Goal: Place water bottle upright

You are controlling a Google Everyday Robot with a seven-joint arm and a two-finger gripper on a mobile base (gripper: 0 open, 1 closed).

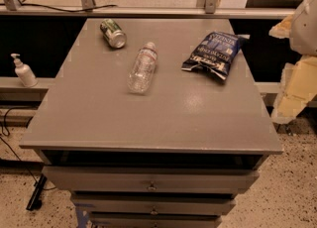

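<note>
The water bottle (142, 68) is a small clear ribbed bottle with a white cap. It lies on its side near the middle of the grey cabinet top (148, 118), with the cap pointing away towards the far edge. My gripper (297, 58) shows as a pale white and cream shape at the right edge of the view. It is beyond the cabinet's right side, well apart from the bottle, and holds nothing that I can see.
A green metal can (113, 33) lies on its side at the far left of the top. A dark blue chip bag (212, 55) lies at the far right. A white pump dispenser (22, 71) stands on a ledge to the left. Drawers (151, 185) are below the top.
</note>
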